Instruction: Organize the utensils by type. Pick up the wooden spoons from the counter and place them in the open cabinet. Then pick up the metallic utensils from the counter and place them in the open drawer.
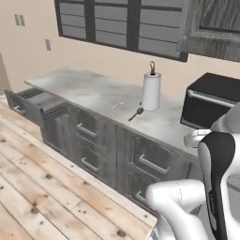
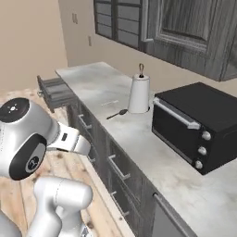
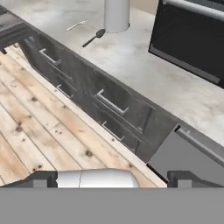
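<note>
On the marbled counter (image 1: 93, 91) a small silver fork (image 1: 117, 105) (image 2: 110, 102) (image 3: 76, 25) lies just left of a dark wooden spoon (image 1: 136, 113) (image 2: 116, 114) (image 3: 94, 37). Both rest in front of the paper towel roll. The drawer (image 1: 28, 101) (image 2: 55, 90) stands pulled out at the counter's far left end. A dark wood-grain wall cabinet (image 1: 215, 23) (image 2: 194, 32) hangs over the oven; it is closed. The wooden spoon is in view. My gripper (image 3: 113, 179) is open and holds nothing. It hovers off the counter's front, above the floor, far from the utensils.
A white paper towel roll (image 1: 151, 91) (image 2: 139, 92) stands behind the spoon. A black toaster oven (image 1: 211, 101) (image 2: 199, 125) takes up the counter's right part. Low cabinet fronts with bar handles (image 3: 111, 101) face the wooden floor (image 1: 42, 187).
</note>
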